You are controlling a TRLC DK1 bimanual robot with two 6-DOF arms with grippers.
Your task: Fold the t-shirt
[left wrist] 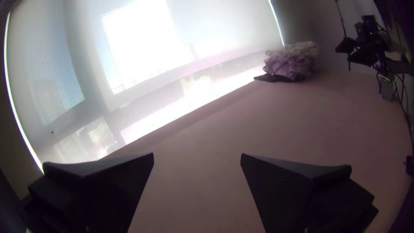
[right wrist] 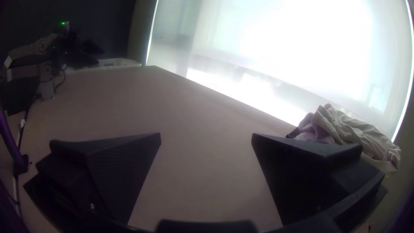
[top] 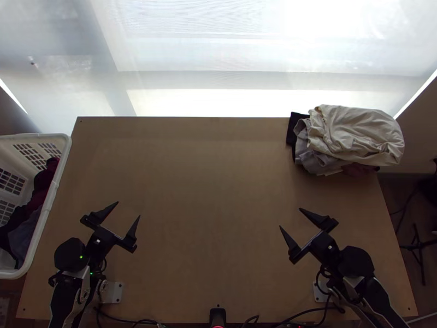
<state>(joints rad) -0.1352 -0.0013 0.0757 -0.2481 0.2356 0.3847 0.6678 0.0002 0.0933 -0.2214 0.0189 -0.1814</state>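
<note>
In the top view my left gripper (top: 129, 210) stands open over the table's near left part, and my right gripper (top: 290, 217) is open over the near right part. Both have nothing between their fingers. The left wrist view shows the left gripper (left wrist: 197, 155) wide apart above bare tabletop; the right wrist view shows the right gripper (right wrist: 206, 136) likewise. A bunched pile of clothes (top: 355, 134) lies at the table's far right corner, cream cloth on top, grey and dark cloth beneath. I cannot tell whether a t-shirt is in it.
A white plastic basket (top: 48, 202) with dark red, black and blue-grey clothes stands along the table's left edge. The wooden tabletop (top: 213, 180) is bare between the arms. Cables run along the near edge, beside a small black mount (top: 217, 317). A bright window lies beyond the far edge.
</note>
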